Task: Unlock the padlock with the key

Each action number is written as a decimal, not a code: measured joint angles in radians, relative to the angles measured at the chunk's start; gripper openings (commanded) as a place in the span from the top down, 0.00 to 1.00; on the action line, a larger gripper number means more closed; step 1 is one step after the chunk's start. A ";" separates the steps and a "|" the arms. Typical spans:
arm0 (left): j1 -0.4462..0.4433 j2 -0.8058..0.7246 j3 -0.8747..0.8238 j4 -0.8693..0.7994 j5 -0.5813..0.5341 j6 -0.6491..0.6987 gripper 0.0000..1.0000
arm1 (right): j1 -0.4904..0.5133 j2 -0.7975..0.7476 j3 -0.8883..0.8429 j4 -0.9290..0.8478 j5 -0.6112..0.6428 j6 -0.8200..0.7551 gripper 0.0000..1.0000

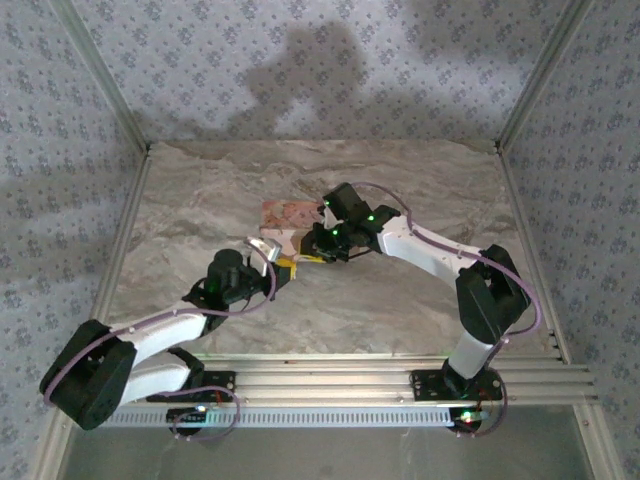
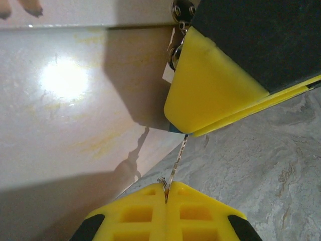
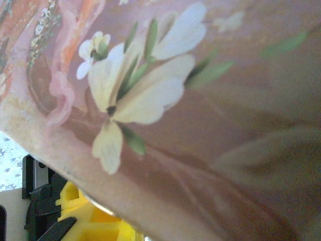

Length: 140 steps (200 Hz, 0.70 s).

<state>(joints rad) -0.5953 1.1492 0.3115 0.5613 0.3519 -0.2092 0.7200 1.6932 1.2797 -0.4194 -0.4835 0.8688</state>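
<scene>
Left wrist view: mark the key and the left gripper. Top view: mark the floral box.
key point(image 2: 176, 161): left wrist view, mid-blade.
left gripper point(image 2: 166, 193): left wrist view, between its fingertips.
floral box point(image 1: 290, 215): top view, middle of its printed face.

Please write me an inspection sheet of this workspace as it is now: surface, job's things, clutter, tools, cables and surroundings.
Surface: marble-patterned table, no spill seen.
Job's things: key, thin blade reaching under the right tool's yellow finger; pink floral-printed object mid-table, cannot tell whether it is the padlock.
Clutter: none seen.
Grippers: left tool shut on the key; right tool beside the floral-printed object, jaws unclear.
Cables: lilac cables along both arms, no snag seen.
Surroundings: patterned walls, metal frame.
</scene>
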 measured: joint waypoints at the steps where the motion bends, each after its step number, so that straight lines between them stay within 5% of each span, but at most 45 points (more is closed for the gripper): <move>1: 0.000 0.001 0.000 0.002 0.000 0.000 1.00 | 0.000 0.000 0.000 0.000 0.000 0.000 1.00; 140: 0.000 0.039 -0.001 0.083 -0.024 -0.043 1.00 | -0.006 -0.012 -0.004 0.021 -0.003 0.023 1.00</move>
<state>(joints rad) -0.5953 1.1881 0.3107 0.6441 0.3279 -0.2527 0.7136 1.6814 1.2758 -0.3985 -0.4866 0.8917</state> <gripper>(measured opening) 0.048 0.201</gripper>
